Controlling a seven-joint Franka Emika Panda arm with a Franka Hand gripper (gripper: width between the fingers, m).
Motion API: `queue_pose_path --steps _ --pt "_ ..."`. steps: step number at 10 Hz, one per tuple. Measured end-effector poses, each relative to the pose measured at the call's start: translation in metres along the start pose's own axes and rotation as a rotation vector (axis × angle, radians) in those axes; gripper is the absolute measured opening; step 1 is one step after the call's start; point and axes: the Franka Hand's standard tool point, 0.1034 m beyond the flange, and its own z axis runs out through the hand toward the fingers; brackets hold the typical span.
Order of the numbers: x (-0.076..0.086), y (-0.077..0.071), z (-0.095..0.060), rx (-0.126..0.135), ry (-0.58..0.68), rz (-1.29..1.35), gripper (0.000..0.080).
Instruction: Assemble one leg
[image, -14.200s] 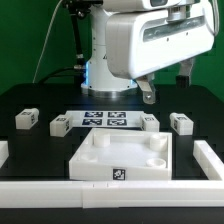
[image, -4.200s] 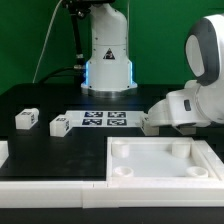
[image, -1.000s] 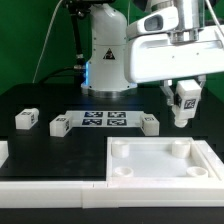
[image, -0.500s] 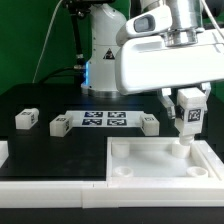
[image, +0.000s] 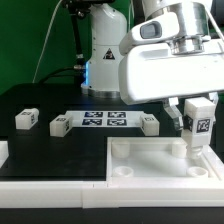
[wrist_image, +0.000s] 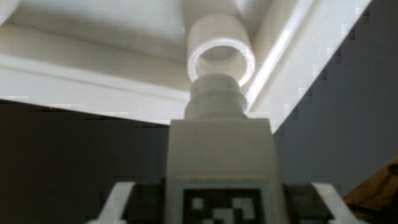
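My gripper is shut on a leg, a small white block with a black-and-white tag, and holds it upright. The leg's lower end hangs just above the near right corner socket of the large white slab on the exterior view's right. In the wrist view the leg points at the round socket ring, with the fingers on either side of its tag. Three more legs lie on the black table: two at the exterior view's left and one behind the slab.
The marker board lies flat in the middle, at the back. A low white rail runs along the front at the exterior view's left, and a short piece stands at the left edge. The robot's base stands behind.
The gripper has carried the leg toward the exterior view's right and down, from higher above the slab to just over the slab's near right corner socket.
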Motion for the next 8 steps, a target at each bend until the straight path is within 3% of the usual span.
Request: queue_pose_path --steps 4,8 --pt "-0.003 0.002 0.007 -0.003 0.003 0.004 0.0287" --pt "0.005 0.005 0.018 -0.001 0.009 0.012 0.0287"
